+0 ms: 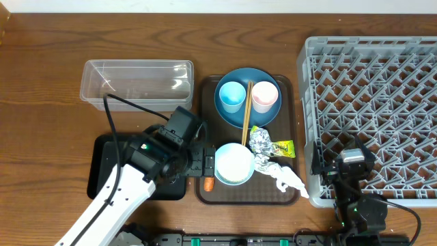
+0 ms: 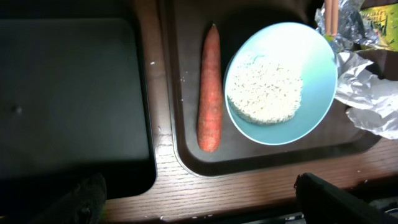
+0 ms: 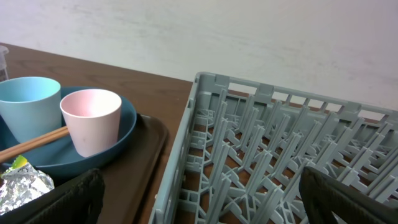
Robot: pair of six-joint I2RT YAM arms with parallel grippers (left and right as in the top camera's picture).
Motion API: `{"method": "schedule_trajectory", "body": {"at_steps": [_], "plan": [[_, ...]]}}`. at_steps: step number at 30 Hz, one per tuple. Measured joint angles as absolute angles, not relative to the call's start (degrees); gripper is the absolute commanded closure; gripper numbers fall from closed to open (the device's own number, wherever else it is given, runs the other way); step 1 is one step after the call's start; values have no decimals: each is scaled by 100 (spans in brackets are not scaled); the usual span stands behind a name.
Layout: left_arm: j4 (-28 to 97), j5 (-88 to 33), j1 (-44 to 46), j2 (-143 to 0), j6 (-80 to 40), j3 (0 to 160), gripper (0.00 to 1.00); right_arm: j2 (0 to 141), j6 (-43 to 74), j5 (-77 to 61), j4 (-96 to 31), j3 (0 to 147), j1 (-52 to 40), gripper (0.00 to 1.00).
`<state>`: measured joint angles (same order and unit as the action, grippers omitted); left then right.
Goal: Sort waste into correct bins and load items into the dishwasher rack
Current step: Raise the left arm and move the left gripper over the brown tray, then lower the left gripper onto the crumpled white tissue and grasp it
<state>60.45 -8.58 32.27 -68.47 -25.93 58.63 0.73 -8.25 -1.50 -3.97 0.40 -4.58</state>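
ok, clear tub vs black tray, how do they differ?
The clear tub is see-through; the black tray is opaque. The tub has tall walls; the tray is shallow. The tub lies at the far side in full view; the tray lies nearer, partly under the left arm. Both are rectangular, similar in footprint, left of the brown serving tray, with nothing seen in them.

Narrow lane around carrot (image 2: 209, 87): brown tray (image 2: 186, 134) wall one side, bowl (image 2: 317, 74) just beside on other; open above. Opposite bowl rim crowded by foil (image 1: 259, 141) and tissue (image 1: 283, 176). Floor of black tray (image 2: 68, 93) flat, bare. Pegs of rack (image 1: 372, 102) block low passes. Wide bare table (image 1: 41, 82) left of clear tub (image 1: 136, 80).
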Motion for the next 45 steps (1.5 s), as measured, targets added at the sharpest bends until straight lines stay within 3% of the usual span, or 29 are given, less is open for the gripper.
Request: {"method": "schedule_trajectory", "body": {"at_steps": [11,16,20,34,45], "plan": [[5013,-860,3938,-6851,-2788,4477,0,73,-825,-150,-397,40,-458,1],[4711,-854,3988,-6851,-2792,4366,30,73,-825,-150,-397,40,-458,1],[4672,-685,3988,-6851,-2711,4366,43,73,-825,-150,-397,40,-458,1],[3994,-611,3988,-6851,-2676,4357,49,73,-825,-150,-397,40,-458,1],[3723,-720,4056,-6851,-3035,5041,43,73,-825,-150,-397,40,-458,1]]}}
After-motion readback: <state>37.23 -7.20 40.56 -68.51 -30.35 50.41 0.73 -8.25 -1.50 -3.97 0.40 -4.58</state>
